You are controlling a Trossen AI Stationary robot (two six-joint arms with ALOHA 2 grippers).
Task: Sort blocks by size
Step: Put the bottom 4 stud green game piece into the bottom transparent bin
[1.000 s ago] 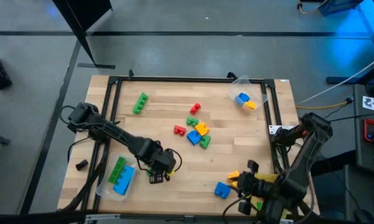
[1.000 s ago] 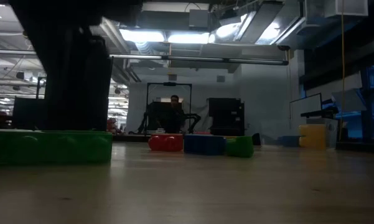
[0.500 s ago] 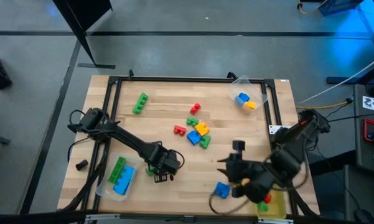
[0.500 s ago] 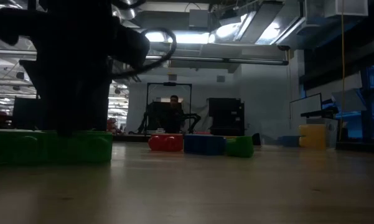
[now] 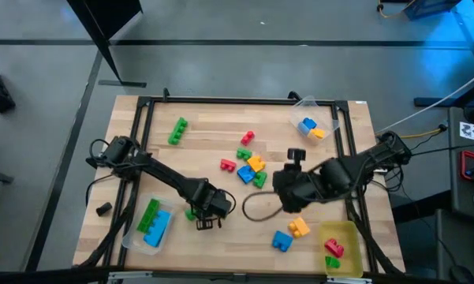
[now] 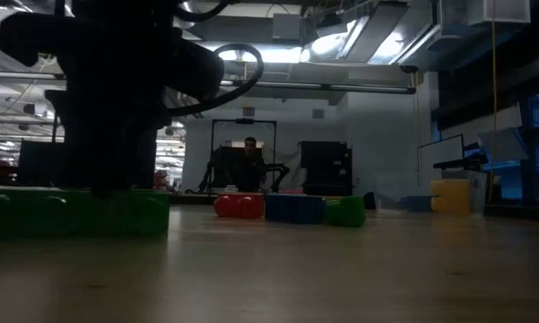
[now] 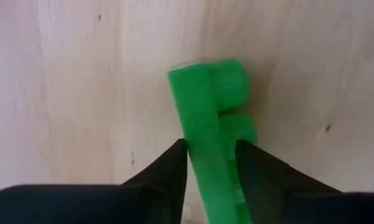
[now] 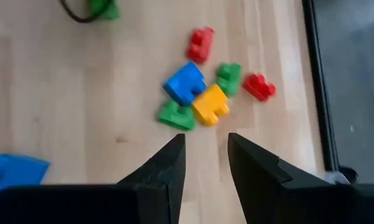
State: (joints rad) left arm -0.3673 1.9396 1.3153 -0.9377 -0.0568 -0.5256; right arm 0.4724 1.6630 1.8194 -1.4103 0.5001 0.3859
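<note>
A long green block [image 7: 206,118] lies on its side on the wood, studs pointing sideways, near the table's front left. My left gripper [image 7: 210,148] points straight down with a finger on each long side. In the low view this block [image 6: 72,213] rests on the table under the dark gripper. My right gripper [image 5: 280,193] hovers open, holding nothing, beside a cluster of small blocks [image 8: 193,93] in red, blue, green and yellow. A blue block [image 5: 281,241] and a yellow-orange one [image 5: 299,228] lie near the front. My left gripper has one finger at the green block's long flat side and the other at its studded side. The fingers come from above, pointing down, and lie across the block. The far end with its studs sticks out past them. The block still rests on the table.
A clear tray [image 5: 134,237] at the front left holds a green and a blue long block. Another clear tray [image 5: 300,110] at the far right holds blue and yellow blocks. A yellow tray [image 5: 347,233] at the front right holds red and green ones. A long green block [image 5: 177,130] lies far left.
My left gripper has come down onto the green block, which has shifted slightly on the table. My right gripper has swung from the yellow tray at the front right toward the table's middle and far side, rising and rolling.
</note>
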